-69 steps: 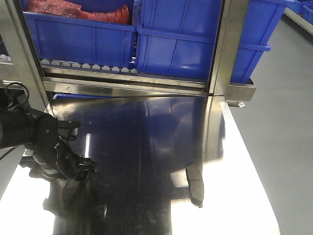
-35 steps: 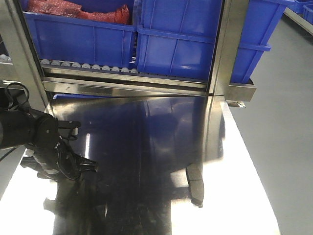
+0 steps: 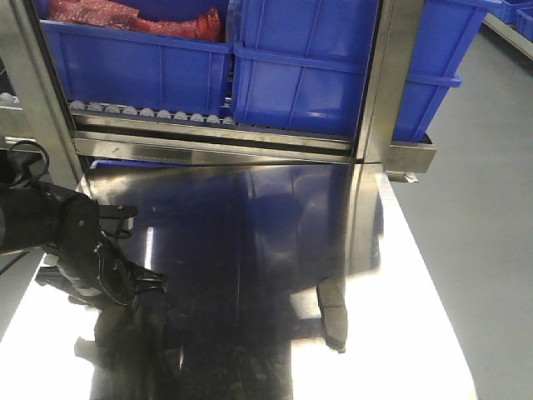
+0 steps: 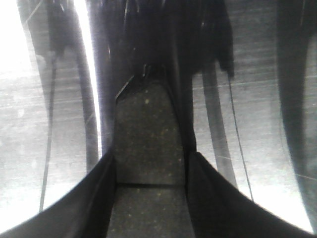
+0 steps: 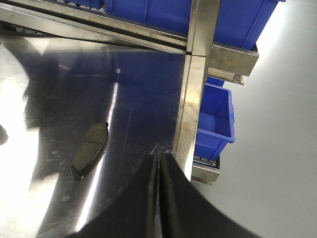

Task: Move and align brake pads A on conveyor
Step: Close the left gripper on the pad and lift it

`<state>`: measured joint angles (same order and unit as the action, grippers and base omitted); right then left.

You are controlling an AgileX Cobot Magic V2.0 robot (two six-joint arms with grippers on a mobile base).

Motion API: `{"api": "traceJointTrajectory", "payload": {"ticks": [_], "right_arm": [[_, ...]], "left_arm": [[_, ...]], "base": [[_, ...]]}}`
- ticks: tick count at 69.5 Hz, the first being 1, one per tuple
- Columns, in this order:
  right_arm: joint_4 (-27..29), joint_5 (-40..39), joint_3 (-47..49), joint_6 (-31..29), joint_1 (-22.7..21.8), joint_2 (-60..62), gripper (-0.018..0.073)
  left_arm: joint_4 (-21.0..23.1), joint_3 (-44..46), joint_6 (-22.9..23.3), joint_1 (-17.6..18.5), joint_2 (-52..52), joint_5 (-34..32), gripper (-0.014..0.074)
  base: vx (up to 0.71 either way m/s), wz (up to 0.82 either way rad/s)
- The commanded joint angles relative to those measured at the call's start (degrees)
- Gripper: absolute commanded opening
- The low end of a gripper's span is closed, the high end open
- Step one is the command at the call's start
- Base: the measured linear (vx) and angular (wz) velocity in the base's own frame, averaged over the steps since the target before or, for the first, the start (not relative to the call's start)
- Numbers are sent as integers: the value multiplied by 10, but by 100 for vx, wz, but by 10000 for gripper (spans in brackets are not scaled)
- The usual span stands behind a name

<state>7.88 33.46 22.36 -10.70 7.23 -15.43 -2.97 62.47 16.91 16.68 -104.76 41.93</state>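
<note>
Held brake pad (image 4: 146,124): dark grey, speckled, with a thin groove across it. It points out ahead between my fingers, over the worktop near its left edge. Whether it touches the steel, I cannot tell.
Left gripper (image 4: 151,156): clamped on this pad, one finger on each long side. The front view shows it low over the left edge.
Loose brake pad (image 3: 333,312): lies flat towards the right edge, well apart from my left gripper.
Right gripper (image 5: 159,168): fingers pressed together, holding nothing, held high and back from the loose pad.
Worktop (image 3: 266,217): shiny steel, mirror-like.
Blue bins (image 3: 300,79): on the rack along the far edge; one holds something red (image 3: 125,17).
</note>
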Motion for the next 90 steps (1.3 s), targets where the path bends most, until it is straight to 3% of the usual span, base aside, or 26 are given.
{"api": "traceJointTrajectory", "payload": {"ticks": [1, 23, 49, 64, 90], "right_arm": [[1, -40, 15, -3, 0, -5, -7], [1, -40, 15, -3, 0, -5, -7], [1, -40, 15, -3, 0, -5, -7], [1, -40, 15, -3, 0, -5, -7], [1, -40, 15, -3, 0, -5, -7]], "left_arm": [[5, 6, 2, 1, 36, -19, -6], [4, -80, 2, 1, 152, -73, -3], [3, -148, 2, 1, 290, -92, -3], [-16, -221, 2, 1, 422, -122, 0], [-62, -303, -4, 1, 639, -116, 1]], "base": [[0, 0], [0, 0], [0, 0], [0, 0], [0, 0]]}}
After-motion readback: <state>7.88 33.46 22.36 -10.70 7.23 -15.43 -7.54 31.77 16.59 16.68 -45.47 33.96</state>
